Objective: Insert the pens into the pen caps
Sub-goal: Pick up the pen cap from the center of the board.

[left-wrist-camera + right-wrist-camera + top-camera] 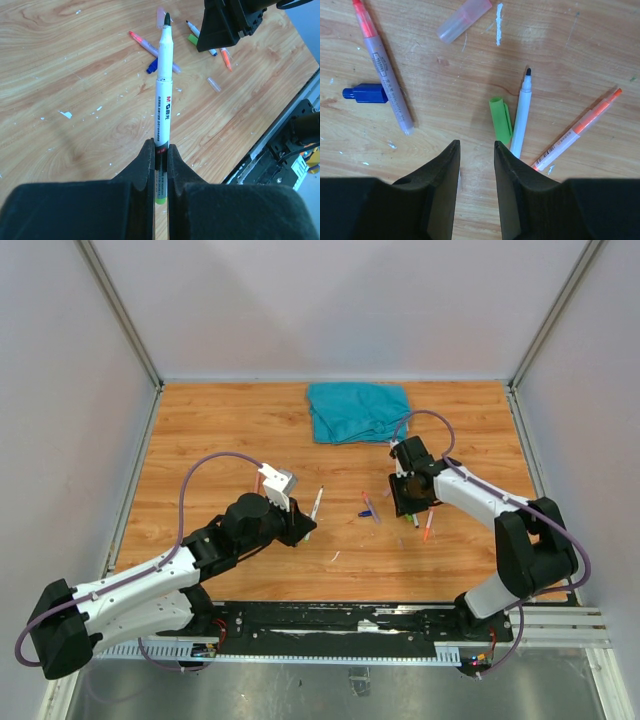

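My left gripper (160, 150) is clamped tight on a white pen (164, 95). The fingers pinch its barrel near the green back end, and the rest of the pen sticks straight out toward 12 o'clock with its dark uncapped tip furthest from me and red and black print along the barrel. It is held clear of the wooden table (60, 60).

My right gripper (476, 147) hangs just above the wood with its jaws partly apart, and nothing is between them or touching them. At 1 o'clock from those fingers lies a green cap (501, 120), and just beside it on the right is a second white pen (521, 117), black tip bare. An orange pen (580, 129) slants away at 2 o'clock. At 10 o'clock sits a blue cap (366, 93), its end against a grey pen (387, 82) with a red tip. At 12 o'clock is a clear pink cap (464, 19).

From above, this scatter lies mid-table, and a teal cloth (357, 410) sits at the far edge.
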